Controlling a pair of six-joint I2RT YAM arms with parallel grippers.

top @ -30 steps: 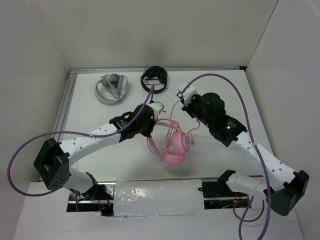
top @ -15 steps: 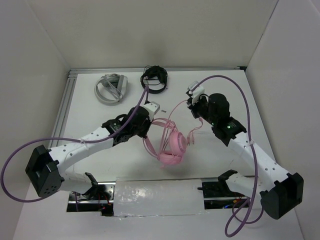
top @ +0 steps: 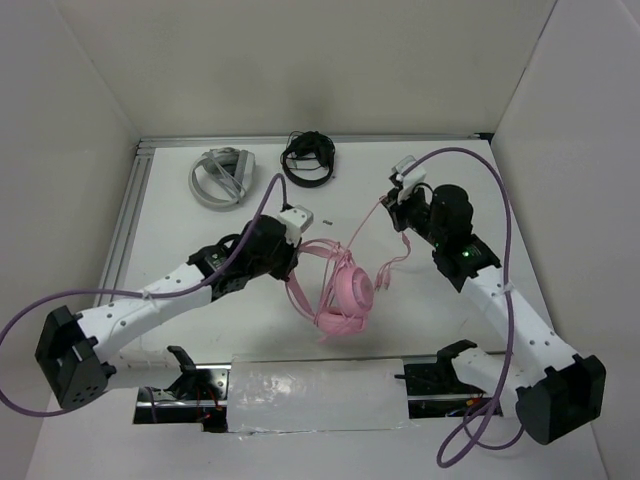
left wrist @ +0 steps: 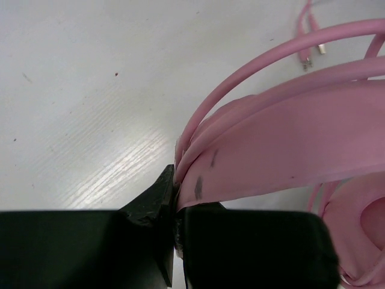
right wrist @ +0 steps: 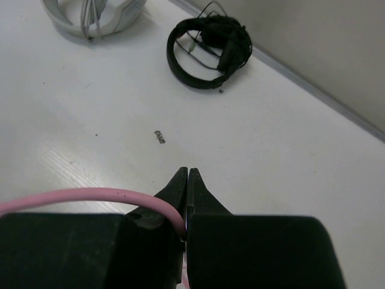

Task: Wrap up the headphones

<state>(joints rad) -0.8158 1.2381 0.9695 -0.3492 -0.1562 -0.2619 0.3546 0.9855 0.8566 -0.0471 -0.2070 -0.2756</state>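
Note:
The pink headphones (top: 345, 295) are held up over mid-table, earcups toward the near side and headband toward the left arm. My left gripper (top: 296, 250) is shut on the pink headband (left wrist: 289, 150); its gripper (left wrist: 177, 208) pinches the band's middle. My right gripper (top: 399, 207) is shut on the thin pink cable (top: 362, 222), which runs from it down-left to the headphones. In the right wrist view the cable (right wrist: 90, 195) curves in from the left into the closed gripper (right wrist: 187, 179). Loose cable ends (top: 388, 270) trail right of the earcup.
Grey-white headphones (top: 222, 175) and black headphones (top: 308, 158) lie at the back of the table; both also show in the right wrist view (right wrist: 96, 15) (right wrist: 207, 51). A small dark speck (right wrist: 159, 137) lies on the table. White walls enclose the left, right and back.
My right gripper has moved right and toward the back, drawing the cable out. My left gripper has risen and shifted slightly left with the headband, and the headphones followed slightly.

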